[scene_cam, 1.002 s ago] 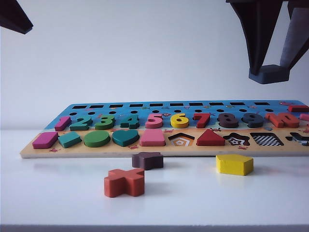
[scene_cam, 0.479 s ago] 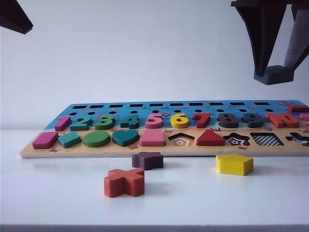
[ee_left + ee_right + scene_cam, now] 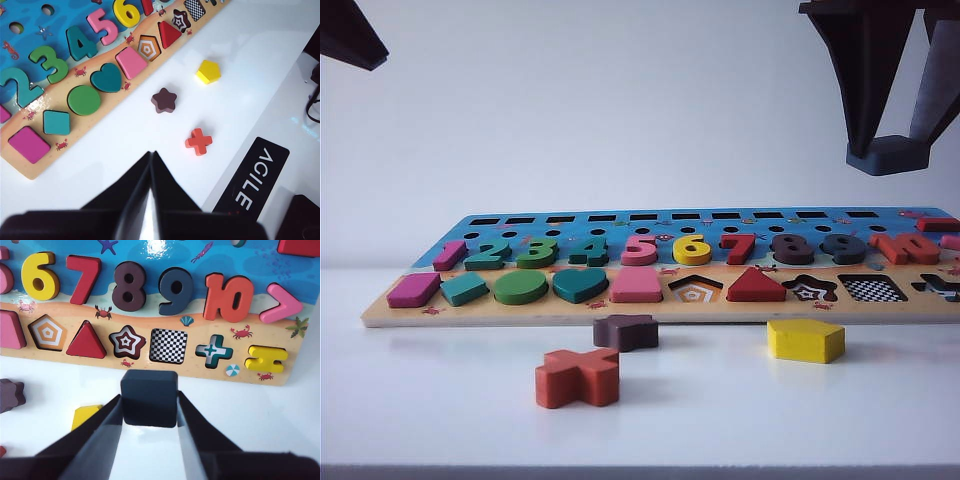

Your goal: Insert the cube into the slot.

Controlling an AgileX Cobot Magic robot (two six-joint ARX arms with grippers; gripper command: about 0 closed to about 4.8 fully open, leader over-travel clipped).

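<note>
Right fingers (image 3: 149,405) clamp cube (image 3: 149,397) above slot (image 3: 168,345) — left fingers (image 3: 151,165) seemingly closed.

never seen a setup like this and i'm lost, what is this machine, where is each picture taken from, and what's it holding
This is a robot with two arms, each ending in a two-finger gripper. One picture comes from a camera off the arms, looking low across the white table. The other two come from cameras on the wrists, looking down past the fingers.

On the table lies a wooden puzzle board with numbers and shapes. Loose in front of it are an orange cross, a dark star and a yellow pentagon.

The right gripper is shut on the cube, a flat navy block, up in the air above the board's right part, near the checkerboard slot. The left gripper is shut, holds nothing and hangs over the table in front of the board.
</note>
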